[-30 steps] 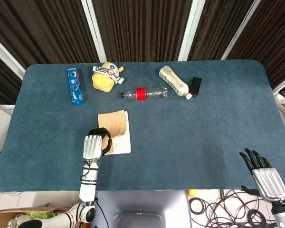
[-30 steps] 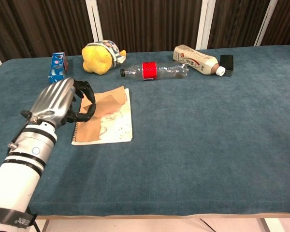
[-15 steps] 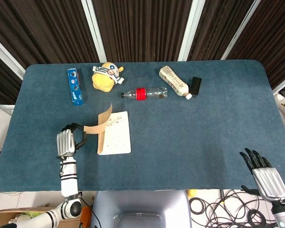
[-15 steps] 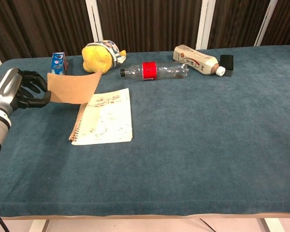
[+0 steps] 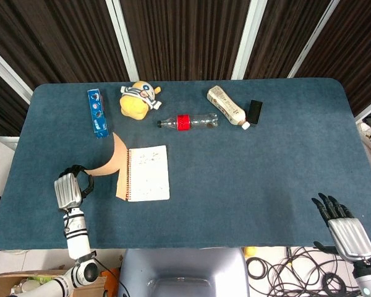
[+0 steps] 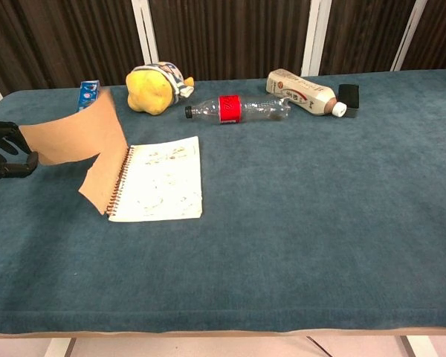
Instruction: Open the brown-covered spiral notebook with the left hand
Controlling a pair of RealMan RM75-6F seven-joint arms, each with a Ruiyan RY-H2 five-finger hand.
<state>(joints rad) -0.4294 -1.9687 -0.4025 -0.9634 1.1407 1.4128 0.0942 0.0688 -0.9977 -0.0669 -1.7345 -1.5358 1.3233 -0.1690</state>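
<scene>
The spiral notebook point(image 5: 148, 173) lies on the blue table left of centre, its white drawn-on page point(image 6: 160, 186) showing. Its brown cover point(image 5: 109, 166) is lifted and swung out to the left of the spiral, curling upward. My left hand point(image 5: 69, 188) pinches the cover's far left edge between dark fingers; in the chest view the cover point(image 6: 78, 145) stands up from the binding, with my left hand point(image 6: 1, 151) at the frame's left edge. My right hand point(image 5: 344, 226) hovers off the table's near right corner, fingers spread, holding nothing.
Along the back of the table point(image 5: 266, 167) lie a blue box point(image 5: 97, 112), a yellow plush toy point(image 5: 138, 99), a clear bottle with a red label point(image 5: 188, 122), a cream bottle point(image 5: 226, 105) and a small black block point(image 5: 255, 111). Cables trail on the floor at lower right.
My left hand has drawn the brown cover leftward, from folded over the page to fully swung past the spiral. The white page is now wholly uncovered. The right hand has not moved.
</scene>
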